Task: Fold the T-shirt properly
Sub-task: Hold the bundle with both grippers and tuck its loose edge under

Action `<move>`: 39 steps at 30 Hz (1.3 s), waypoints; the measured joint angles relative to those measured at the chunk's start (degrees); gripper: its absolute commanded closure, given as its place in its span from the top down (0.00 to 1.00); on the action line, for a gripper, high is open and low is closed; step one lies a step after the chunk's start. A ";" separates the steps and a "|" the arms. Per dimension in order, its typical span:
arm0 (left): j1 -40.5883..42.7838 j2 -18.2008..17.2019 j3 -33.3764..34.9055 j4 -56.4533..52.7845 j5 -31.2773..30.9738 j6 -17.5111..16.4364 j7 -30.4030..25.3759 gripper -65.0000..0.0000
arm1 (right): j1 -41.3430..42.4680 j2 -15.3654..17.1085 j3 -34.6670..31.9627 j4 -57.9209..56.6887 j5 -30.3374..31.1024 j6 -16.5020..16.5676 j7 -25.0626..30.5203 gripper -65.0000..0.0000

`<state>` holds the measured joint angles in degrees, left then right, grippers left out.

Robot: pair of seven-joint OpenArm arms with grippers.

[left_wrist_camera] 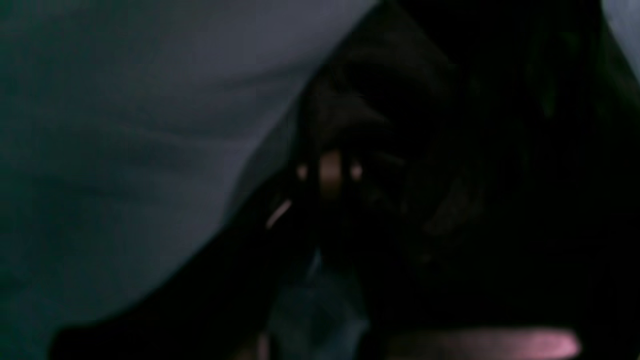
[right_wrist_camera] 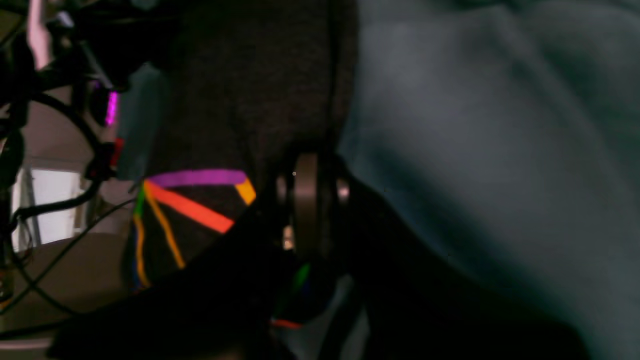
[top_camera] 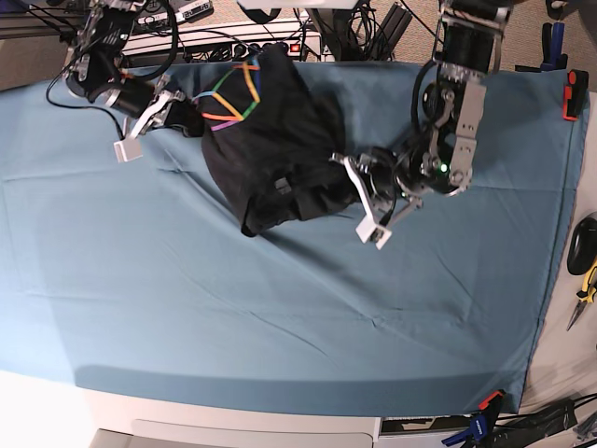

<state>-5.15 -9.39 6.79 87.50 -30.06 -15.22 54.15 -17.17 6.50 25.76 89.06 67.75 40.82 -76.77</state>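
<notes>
The black T-shirt is held up bunched over the back middle of the blue-covered table, its rainbow line print facing up at the back left. My right gripper is at the shirt's left edge beside the print and is shut on the cloth. In the right wrist view the shirt and print run into that gripper. My left gripper is shut on the shirt's right edge. The left wrist view is dark, with black cloth around the gripper.
The blue table cloth covers the whole table. Cables and power strips run along the back edge. A red clamp sits at the right back, hand tools lie off the right edge, and a clamp grips the front edge.
</notes>
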 measured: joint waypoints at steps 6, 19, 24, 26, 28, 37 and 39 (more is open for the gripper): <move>-4.52 -0.02 0.00 -3.91 -0.42 0.04 0.22 0.00 | -0.35 -3.87 -0.07 2.91 2.21 -0.28 -1.57 0.00; -10.12 0.20 0.02 -6.36 -1.03 -0.26 1.07 0.00 | -0.61 -5.42 -0.70 4.76 2.43 -0.55 -2.05 0.00; -10.10 0.20 0.00 -6.38 -1.01 -0.26 1.33 0.00 | 0.74 -5.42 -0.70 4.76 1.90 -0.87 -2.54 0.00; -10.12 0.20 0.00 -6.38 -1.01 -0.26 1.31 0.00 | 1.73 -5.42 -0.70 4.74 1.75 -0.92 -2.71 0.00; -10.14 0.17 0.00 -6.38 -0.98 -0.24 1.27 0.00 | 2.45 -5.42 -0.70 4.74 1.73 -0.92 -2.71 0.00; -10.75 0.20 0.00 -6.38 -1.03 -0.24 0.20 0.00 | 2.47 -5.42 -0.70 4.74 1.36 -0.90 -2.75 0.00; -10.91 0.20 0.00 -6.38 -1.01 -0.26 0.20 0.00 | 2.27 -5.42 -0.70 4.74 1.36 -0.92 -2.80 0.00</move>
<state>-16.05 -9.19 6.79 81.12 -31.07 -15.49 54.35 -14.90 1.08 25.06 93.80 69.10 39.90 -79.57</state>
